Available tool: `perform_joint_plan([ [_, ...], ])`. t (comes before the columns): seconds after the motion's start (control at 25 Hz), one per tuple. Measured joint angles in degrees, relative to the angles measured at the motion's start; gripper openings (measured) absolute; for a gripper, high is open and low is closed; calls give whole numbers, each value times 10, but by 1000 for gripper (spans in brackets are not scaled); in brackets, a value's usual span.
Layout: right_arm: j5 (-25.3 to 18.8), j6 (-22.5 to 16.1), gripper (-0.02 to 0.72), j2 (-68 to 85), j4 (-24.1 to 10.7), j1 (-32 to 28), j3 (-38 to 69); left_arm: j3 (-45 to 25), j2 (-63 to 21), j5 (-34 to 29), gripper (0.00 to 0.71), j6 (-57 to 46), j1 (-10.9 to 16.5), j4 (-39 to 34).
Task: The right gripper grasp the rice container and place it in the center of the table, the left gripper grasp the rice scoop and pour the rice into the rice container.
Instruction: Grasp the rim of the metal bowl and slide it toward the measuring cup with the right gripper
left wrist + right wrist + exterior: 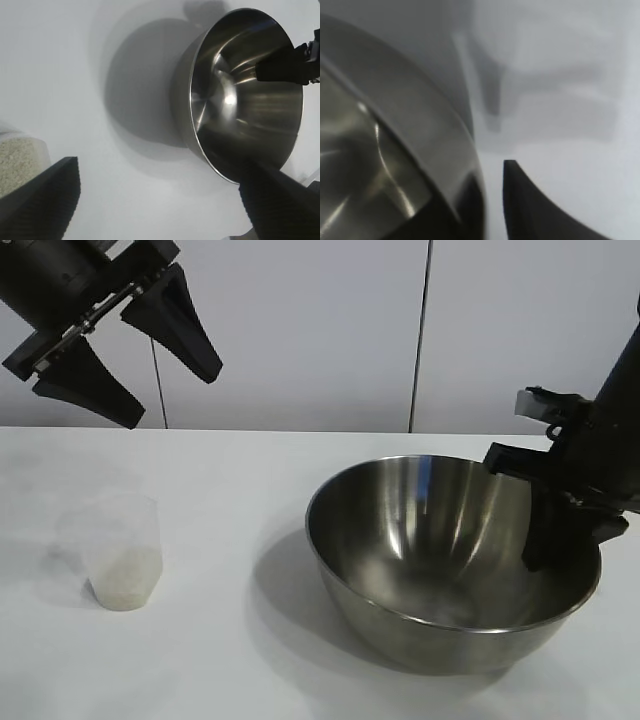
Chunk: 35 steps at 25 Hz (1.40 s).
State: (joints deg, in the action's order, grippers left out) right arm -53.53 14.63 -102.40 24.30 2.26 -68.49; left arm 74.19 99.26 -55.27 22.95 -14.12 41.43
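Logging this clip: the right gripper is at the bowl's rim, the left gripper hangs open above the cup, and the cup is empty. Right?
Not quite: the cup holds rice, as the exterior view shows. The rest stands: right gripper at the bowl rim, left gripper open above the cup.

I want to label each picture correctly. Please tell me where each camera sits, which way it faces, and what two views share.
Exterior: faces both arms across the table; left gripper raised, open, right gripper at the rice container.
Left wrist: looks down between open fingers at rice scoop with rice and container.
Right wrist: close on the container's rim, straddled by its fingers.
Shared: the container, in all three.
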Motion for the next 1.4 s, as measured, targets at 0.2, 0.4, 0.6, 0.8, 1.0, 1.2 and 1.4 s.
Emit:
perform_joint_plan([
  [0.2,-20,-36,18,24,4,0,-12,0,0,0,624,0,0,0],
  [0.4,-2,-56,18,24,-5,35,-12,0,0,0,624,0,0,0],
  [0.6,44,-89,18,10,0,90,-12,0,0,0,624,0,0,0],
  [0.8,84,-112,18,-48,0,130,-12,0,0,1,624,0,0,0],
  [1.0,120,-116,18,-85,4,158,-12,0,0,1,624,0,0,0],
  [1.2,137,-114,149,-86,8,161,-12,0,0,2,624,0,0,0],
  [1.4,133,-114,418,-85,8,159,-14,0,0,2,624,0,0,0],
])
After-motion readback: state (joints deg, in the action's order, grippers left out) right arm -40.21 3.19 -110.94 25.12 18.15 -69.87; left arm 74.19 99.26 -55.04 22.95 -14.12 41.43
